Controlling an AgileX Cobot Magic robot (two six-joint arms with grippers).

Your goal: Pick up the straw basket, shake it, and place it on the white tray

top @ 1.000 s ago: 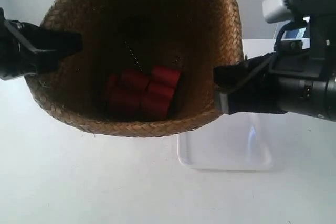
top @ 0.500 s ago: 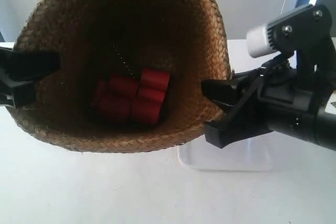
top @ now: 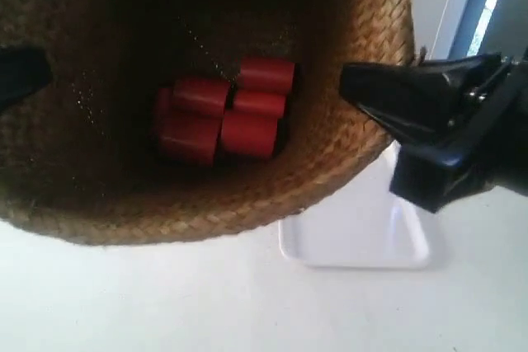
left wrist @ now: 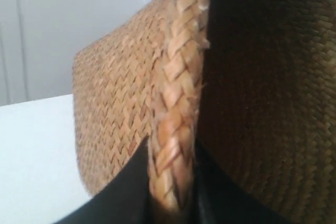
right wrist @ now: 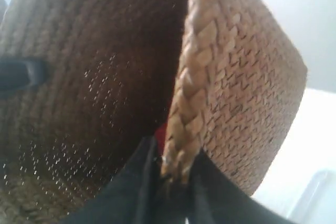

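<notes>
The straw basket [top: 346, 162] hangs in the air close to the exterior camera, its dark inside facing it, above the white table. My left gripper [left wrist: 170, 146] is shut on the basket's braided rim [left wrist: 181, 77], one finger outside and one inside. On the opposite side, my right gripper [right wrist: 173, 148] is shut on the rim [right wrist: 197, 72] in the same way. The exterior view shows a black gripper [top: 363, 92] at the basket's right side and a black fingertip [top: 21, 76] at its left. The white tray [top: 363, 241] lies on the table below and right of the basket.
Several red cylinders [top: 223, 113] lie bunched together on the basket's bottom. The white table [top: 165, 302] stretches out in front. A pale wall and a blue-edged frame [top: 487, 6] stand behind at the right.
The basket has come up and closer to the exterior camera and now fills more of the view. Both grippers have moved with it, still holding the rim. The red cylinders have shifted slightly.
</notes>
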